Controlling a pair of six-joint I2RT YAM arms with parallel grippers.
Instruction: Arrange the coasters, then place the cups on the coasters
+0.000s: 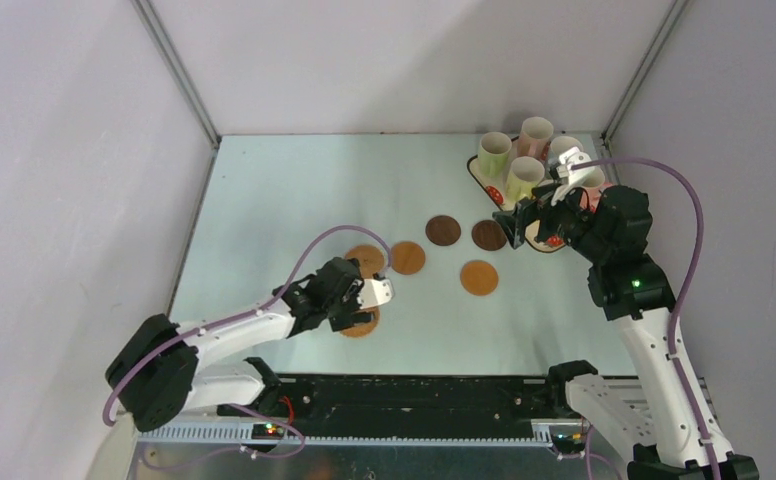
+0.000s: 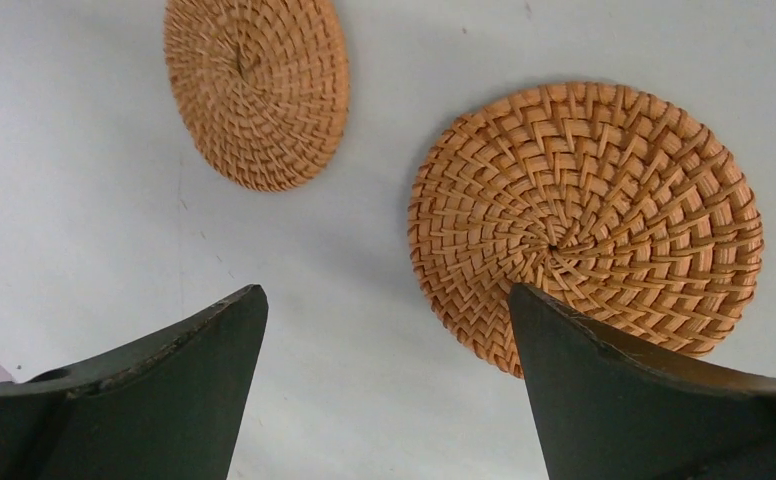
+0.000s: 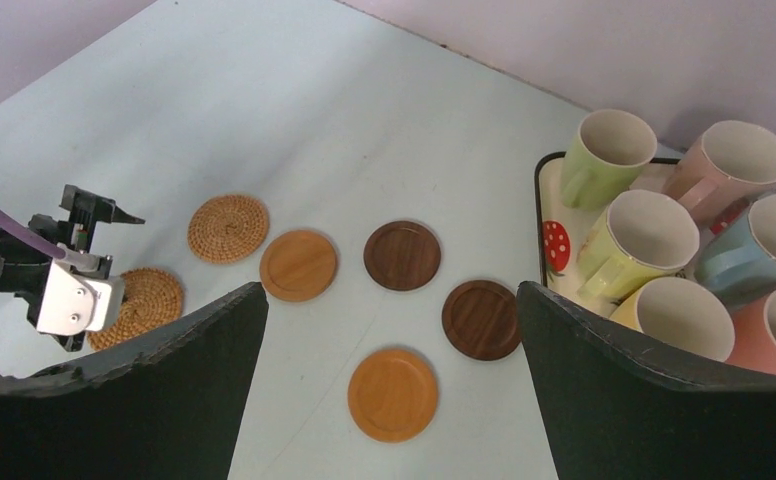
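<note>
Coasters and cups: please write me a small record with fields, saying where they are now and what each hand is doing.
coasters: six, flat on the table, none stacked
kinds: two woven coasters, two smooth orange coasters, two dark brown coasters
cups: six, upright, all in the tray, none on a coaster
left hand: open, empty, over a woven coaster
right hand: open, empty, near the tray

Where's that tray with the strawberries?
Overhead, the tray sits in the far right corner of the table, crowded with mugs, the open right claw beside its near end.
</note>
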